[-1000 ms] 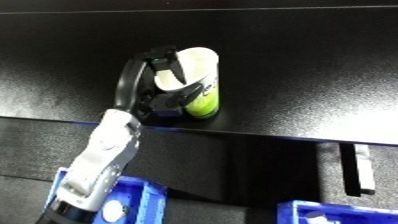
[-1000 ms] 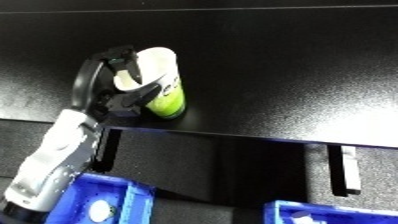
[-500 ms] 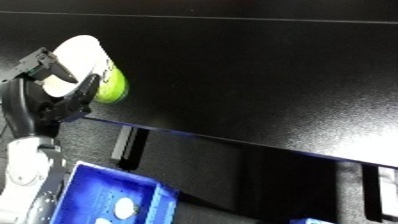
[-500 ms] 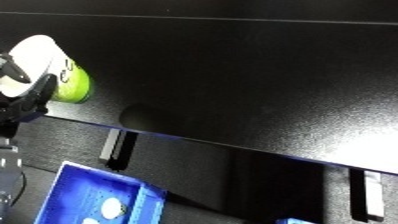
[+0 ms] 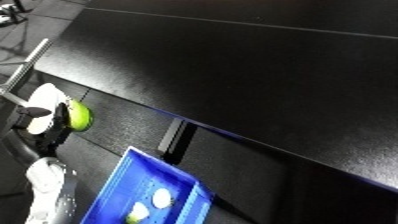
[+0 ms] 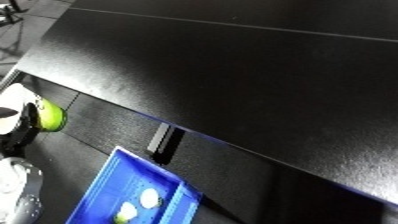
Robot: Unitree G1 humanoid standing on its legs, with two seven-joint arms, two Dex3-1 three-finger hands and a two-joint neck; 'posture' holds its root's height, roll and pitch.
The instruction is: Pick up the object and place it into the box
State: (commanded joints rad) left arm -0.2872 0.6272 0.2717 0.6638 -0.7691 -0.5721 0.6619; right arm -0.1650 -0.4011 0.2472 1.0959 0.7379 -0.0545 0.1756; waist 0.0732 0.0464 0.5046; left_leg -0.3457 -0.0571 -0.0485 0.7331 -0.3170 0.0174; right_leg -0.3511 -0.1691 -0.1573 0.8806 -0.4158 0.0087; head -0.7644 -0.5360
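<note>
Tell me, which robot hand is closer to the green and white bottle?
Left. The left hand is wrapped around the bottle, beyond the blue bin. The right hand isn't in view.

We count one white and green bottle (image 5: 64,114), one black hand (image 5: 55,126), one blue bin (image 5: 142,192) and one black table (image 5: 258,75).

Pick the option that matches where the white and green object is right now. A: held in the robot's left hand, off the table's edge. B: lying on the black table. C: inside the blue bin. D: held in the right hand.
A: the left hand is curled round the white and green object, beyond the edge of the black table and not yet over the blue bin.
</note>
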